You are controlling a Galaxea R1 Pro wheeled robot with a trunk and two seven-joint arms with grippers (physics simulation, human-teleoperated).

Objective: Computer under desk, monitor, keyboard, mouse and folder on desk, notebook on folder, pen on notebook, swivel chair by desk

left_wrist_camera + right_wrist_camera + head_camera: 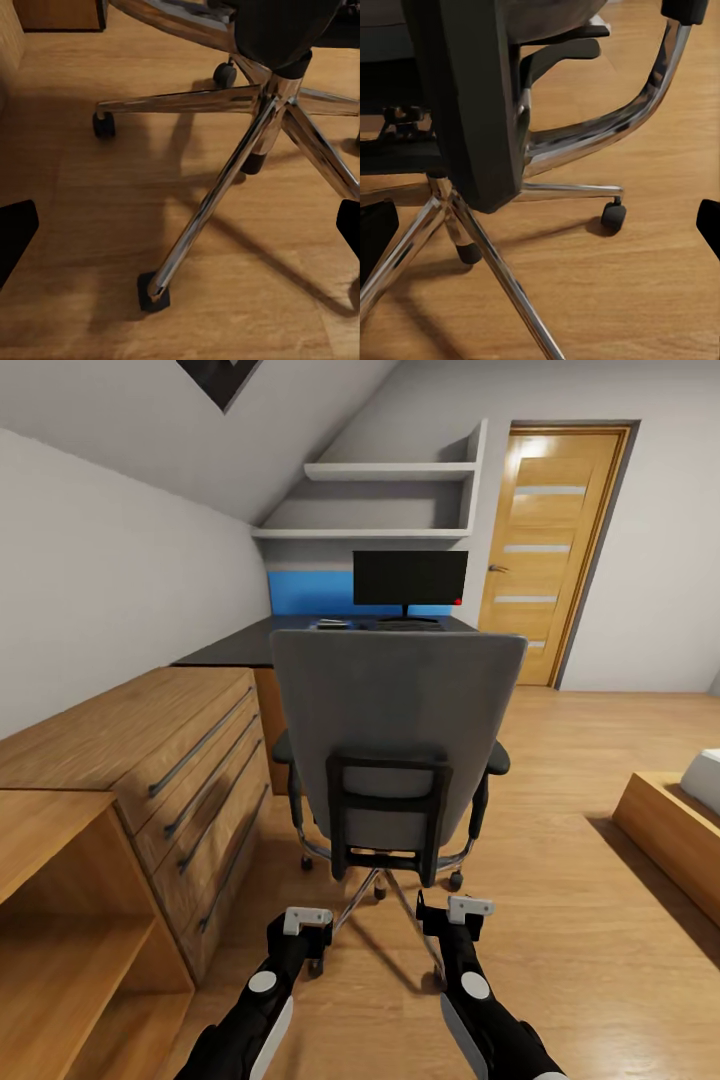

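Swivel chair (395, 740): directly ahead of you, back turned to you, between you and the worktop (240, 643).
Monitor (410, 578): upright on the worktop, red dot at its lower corner.
Keyboard (400, 626): on the worktop below the monitor.
Left pincer (305, 922): released, fingers apart, low behind the chair base.
Right pincer (458, 912): released likewise, holding nothing.
Drawer chest (170, 760): on your left.
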